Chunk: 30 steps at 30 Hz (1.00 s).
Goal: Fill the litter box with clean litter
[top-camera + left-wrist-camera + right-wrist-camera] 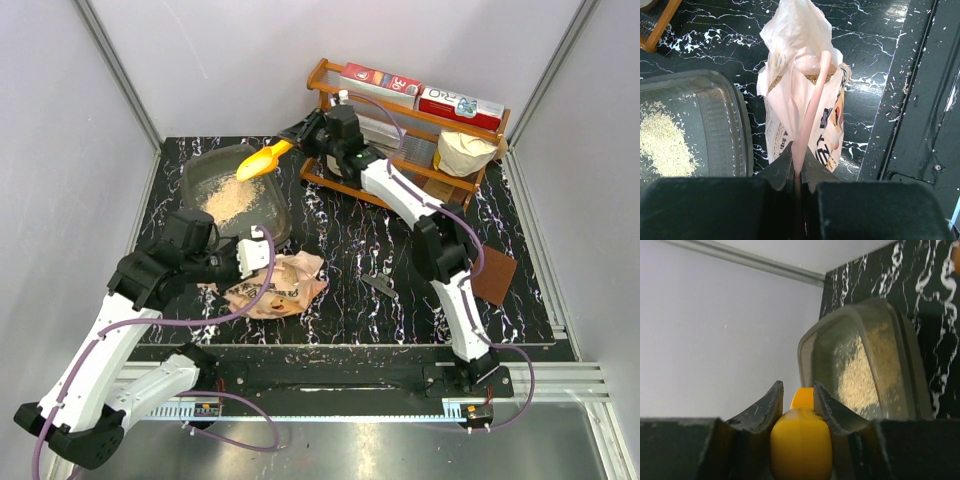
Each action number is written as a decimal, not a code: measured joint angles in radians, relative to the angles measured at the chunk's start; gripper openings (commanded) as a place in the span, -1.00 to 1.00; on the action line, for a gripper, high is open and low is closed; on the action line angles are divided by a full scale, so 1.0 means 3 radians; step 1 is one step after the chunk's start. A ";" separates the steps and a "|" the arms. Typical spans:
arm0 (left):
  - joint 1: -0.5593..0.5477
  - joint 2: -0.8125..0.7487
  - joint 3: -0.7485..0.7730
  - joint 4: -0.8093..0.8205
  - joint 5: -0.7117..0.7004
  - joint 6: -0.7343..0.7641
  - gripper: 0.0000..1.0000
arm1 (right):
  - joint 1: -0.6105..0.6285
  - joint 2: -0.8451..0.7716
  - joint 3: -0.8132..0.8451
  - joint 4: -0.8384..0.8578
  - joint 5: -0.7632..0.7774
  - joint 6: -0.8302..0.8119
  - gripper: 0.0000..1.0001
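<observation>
Top view: your right gripper [298, 133] grips the scoop [258, 163] over the box [197, 166]. Your left gripper [796, 161] pinches the bag [826, 137].

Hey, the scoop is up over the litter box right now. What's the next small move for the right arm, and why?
Probably set the scoop down in the litter box and let go. The right fingers grip its handle above the litter box, its bowl looks empty, the litter covers only part of the floor, and the left fingers hold the bag's mouth up.
</observation>
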 measured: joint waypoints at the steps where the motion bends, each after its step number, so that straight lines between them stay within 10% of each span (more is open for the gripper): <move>1: 0.0000 -0.0009 -0.0005 -0.0005 0.0001 0.0001 -0.97 | 0.0053 0.0116 0.0183 -0.0056 0.0122 -0.0120 -1.00; 14: 0.0000 -0.0244 -0.0192 0.0156 -0.0005 0.0020 -0.96 | 0.0472 0.0601 0.0801 0.0497 0.0643 -0.1975 -1.00; 30: 0.0013 -0.0364 -0.0282 0.0221 -0.0006 0.0018 -0.89 | 0.0792 0.0669 0.0385 0.1609 -0.0155 -0.3568 -1.00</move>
